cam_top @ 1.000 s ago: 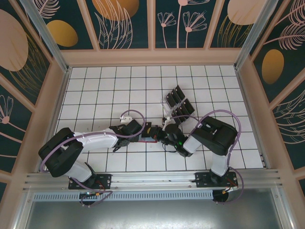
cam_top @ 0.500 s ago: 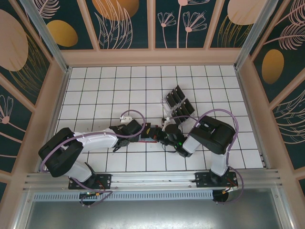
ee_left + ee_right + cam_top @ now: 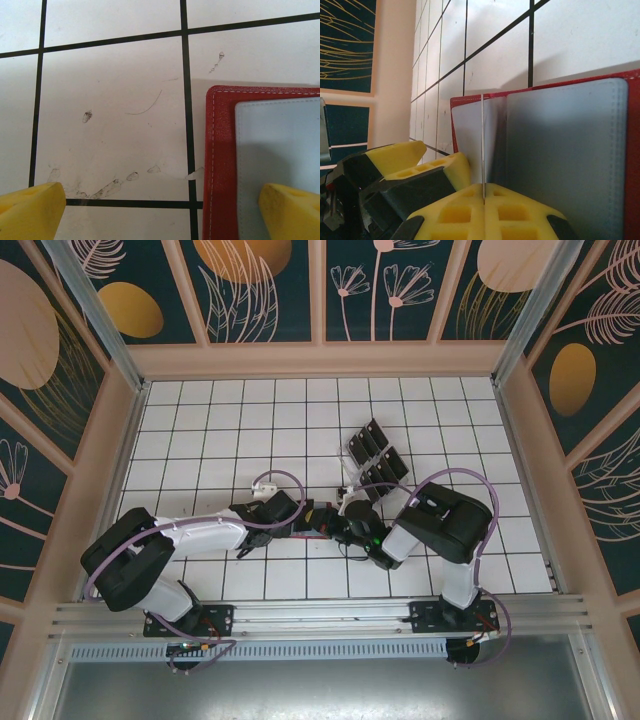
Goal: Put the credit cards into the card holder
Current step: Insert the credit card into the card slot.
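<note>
While the right pincer (image 3: 483, 200) pinches one credit card (image 3: 483, 140) edge-on at the open card holder (image 3: 560, 150), the left pincer (image 3: 160, 207) gapes wide; more credit cards (image 3: 375, 455) wait beyond both.

free passage was offered over the far left of the table (image 3: 200, 410); the centre was crowded by the left gripper (image 3: 303, 517), right gripper (image 3: 335, 522), card holder (image 3: 220, 150) and credit cards (image 3: 375, 455).

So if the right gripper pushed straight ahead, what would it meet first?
Probably the grey lining of the card holder: the right gripper pinches a credit card edge-on, aimed at its fold; depth unclear.
</note>
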Robot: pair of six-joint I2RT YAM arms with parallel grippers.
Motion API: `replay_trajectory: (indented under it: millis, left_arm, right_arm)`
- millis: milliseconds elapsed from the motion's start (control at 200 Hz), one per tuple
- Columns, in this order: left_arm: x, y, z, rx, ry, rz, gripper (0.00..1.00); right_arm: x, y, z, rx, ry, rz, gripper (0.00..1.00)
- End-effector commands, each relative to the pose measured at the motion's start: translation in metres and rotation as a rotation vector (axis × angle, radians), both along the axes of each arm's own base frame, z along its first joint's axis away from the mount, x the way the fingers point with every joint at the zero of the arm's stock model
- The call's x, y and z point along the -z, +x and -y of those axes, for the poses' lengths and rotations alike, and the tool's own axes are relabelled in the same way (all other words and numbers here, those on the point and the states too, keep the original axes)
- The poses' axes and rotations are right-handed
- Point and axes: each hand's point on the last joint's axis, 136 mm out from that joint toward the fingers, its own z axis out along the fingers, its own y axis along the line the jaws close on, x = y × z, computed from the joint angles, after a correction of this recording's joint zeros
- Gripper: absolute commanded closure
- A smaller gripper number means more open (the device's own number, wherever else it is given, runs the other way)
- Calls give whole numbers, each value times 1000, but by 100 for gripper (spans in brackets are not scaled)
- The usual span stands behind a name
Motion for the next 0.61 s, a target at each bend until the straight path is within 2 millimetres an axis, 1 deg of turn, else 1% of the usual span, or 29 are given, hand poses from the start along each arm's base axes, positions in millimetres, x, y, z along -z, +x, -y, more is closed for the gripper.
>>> replay_trajectory:
  millis: [0,370,601]
  left_arm:
    - [15,-14,-14,4,60,-64,1]
    - [16,-13,-14,6,66,-66,1]
    - [17,-14,-13,7,66,-70,1]
  right_arm:
    - [1,-5,-1,-10,9,-10,100]
    - [10,-11,7,5,-2,-55,100]
    - [13,-12,4,-4,-5,-73,100]
